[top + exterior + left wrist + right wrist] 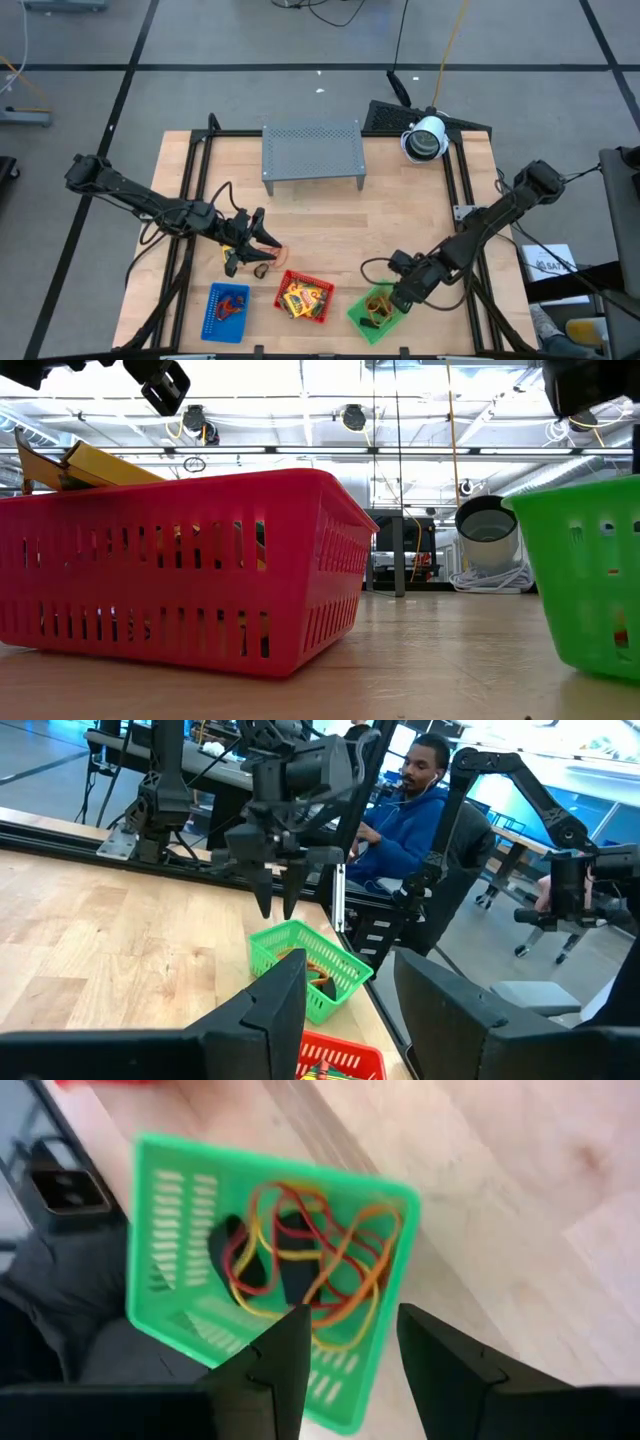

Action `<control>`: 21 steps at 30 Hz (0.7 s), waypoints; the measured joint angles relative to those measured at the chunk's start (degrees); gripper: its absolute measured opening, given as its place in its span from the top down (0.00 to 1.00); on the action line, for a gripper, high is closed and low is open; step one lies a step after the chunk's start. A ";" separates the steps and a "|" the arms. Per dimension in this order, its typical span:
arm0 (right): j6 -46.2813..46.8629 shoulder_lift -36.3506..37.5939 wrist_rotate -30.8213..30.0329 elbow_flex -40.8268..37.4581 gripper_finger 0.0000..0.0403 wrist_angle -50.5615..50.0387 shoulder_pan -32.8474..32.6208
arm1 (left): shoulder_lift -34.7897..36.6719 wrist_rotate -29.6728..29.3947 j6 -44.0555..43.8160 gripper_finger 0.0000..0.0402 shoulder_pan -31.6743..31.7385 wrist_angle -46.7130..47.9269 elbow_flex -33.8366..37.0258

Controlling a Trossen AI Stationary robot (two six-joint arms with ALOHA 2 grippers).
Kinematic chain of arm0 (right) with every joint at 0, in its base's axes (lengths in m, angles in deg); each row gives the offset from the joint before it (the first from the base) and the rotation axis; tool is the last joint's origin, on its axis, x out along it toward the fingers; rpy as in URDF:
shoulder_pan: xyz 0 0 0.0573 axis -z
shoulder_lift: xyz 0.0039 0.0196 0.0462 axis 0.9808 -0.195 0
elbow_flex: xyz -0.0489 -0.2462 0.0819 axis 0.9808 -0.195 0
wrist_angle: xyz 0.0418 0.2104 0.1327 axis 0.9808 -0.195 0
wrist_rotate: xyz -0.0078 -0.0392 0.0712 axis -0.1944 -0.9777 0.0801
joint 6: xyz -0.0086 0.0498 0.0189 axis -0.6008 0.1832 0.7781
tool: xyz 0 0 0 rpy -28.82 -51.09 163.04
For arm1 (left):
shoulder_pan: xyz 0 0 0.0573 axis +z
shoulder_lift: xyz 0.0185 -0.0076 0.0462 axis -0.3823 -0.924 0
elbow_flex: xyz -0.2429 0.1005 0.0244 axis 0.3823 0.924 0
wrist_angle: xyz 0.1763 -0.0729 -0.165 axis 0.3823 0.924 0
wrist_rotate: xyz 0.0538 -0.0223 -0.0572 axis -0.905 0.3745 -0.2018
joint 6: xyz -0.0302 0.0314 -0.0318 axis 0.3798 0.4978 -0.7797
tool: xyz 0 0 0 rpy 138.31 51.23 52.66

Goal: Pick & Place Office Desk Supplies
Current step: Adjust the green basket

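Note:
Several red, orange and yellow rubber bands (pixel 300 1260) lie tangled on the floor of the green mesh tray (pixel 375 312). My right gripper (pixel 350 1350) hangs open just above that tray, pointing steeply down, with nothing between its fingers. It shows the same way in the left wrist view (pixel 277 900). Yellow packets (pixel 300 297) rest in the red tray (pixel 318 312), and some stick up over its rim (pixel 90 465). My left gripper (pixel 350 1010) waits open and level over the table's left half (pixel 262 238). An orange band (pixel 270 257) lies on the wood beside it.
A blue tray (pixel 212 318) with red items stands at the near left. The grey perforated rack (pixel 312 150) stands at the far middle, with a white camera (pixel 425 140) to its right. A person in a blue hoodie (pixel 410 820) sits beyond the table's right side.

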State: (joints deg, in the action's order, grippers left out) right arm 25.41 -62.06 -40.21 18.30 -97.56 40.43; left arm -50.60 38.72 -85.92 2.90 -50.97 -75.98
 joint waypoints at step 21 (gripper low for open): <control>1.09 0.39 -1.65 0.00 0.65 -1.60 0.00 | -0.01 1.60 0.63 0.60 -0.02 0.23 -0.02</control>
State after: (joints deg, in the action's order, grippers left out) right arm 26.50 -61.67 -41.86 18.30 -99.16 40.43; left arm -50.61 40.32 -85.28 2.88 -50.74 -76.00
